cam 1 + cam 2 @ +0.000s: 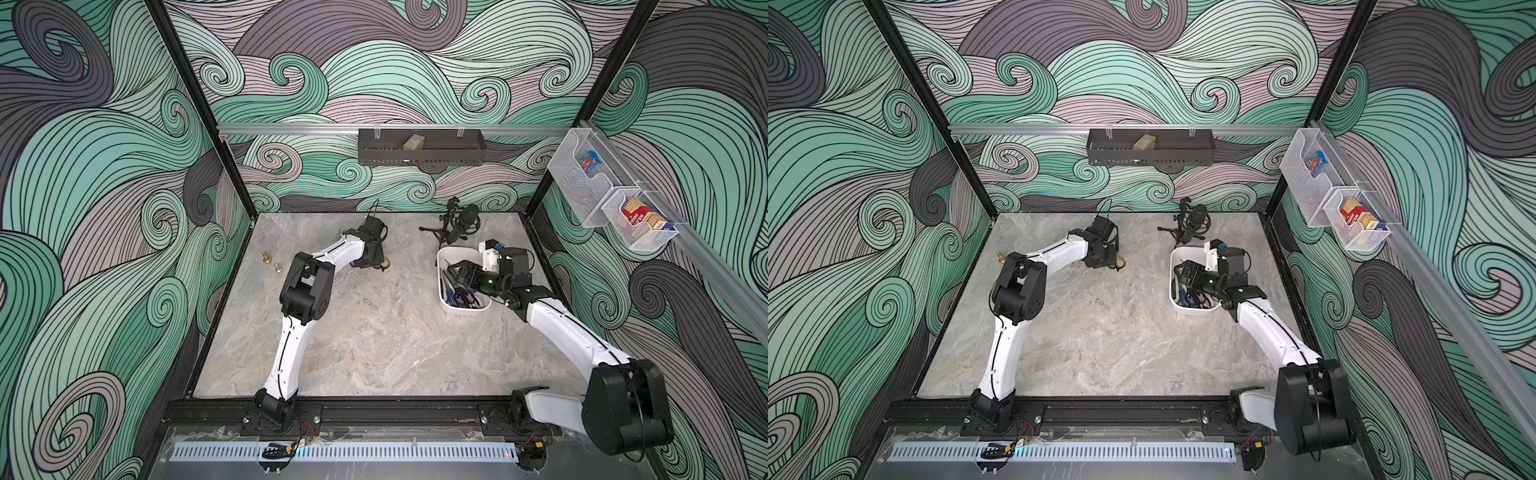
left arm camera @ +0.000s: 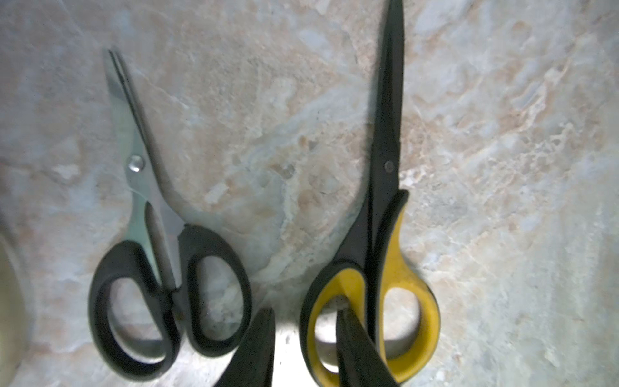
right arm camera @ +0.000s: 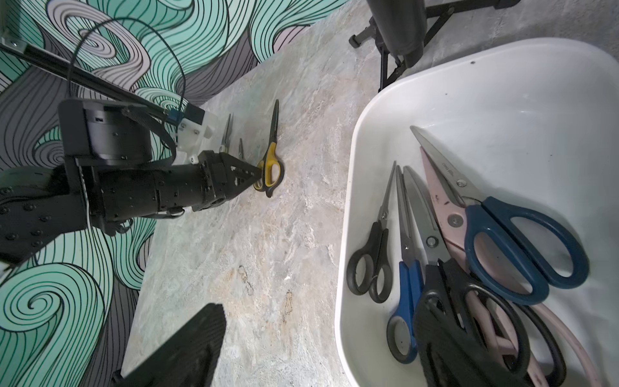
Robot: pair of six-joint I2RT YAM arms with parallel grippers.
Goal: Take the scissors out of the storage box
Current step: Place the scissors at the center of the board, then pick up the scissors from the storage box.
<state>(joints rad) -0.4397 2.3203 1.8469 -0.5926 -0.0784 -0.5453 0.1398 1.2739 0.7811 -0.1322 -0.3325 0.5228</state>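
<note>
since the left gripper (image 2: 305,311) sits a little spread, with one finger (image 2: 355,351) poking through a handle ring of the yellow-black scissors (image 2: 388,187), i'd say the step in hand is letting that pair go. it lies flat on the table (image 1: 374,332) toward the far edge, about midway along, next to a black-handled pair (image 2: 160,231) but not touching it. the ring's rim doesn't look squeezed. best bet is lifting straight up, since any sideways drift could hook the ring and drag it.

right gripper (image 3: 326,295) hangs wide open at the storage box (image 3: 502,100), which sits by the table's right edge toward the far right corner. one finger looks to be outside the wall, so i'd shift inward before dropping.

the rest are piled in the box with handles bunched and blades fanned out. a big blue-handled pair (image 3: 479,234) lies on a pink pair (image 3: 438,201), with a small black pair (image 3: 378,244) alongside. i'd grab the top one first.
</note>
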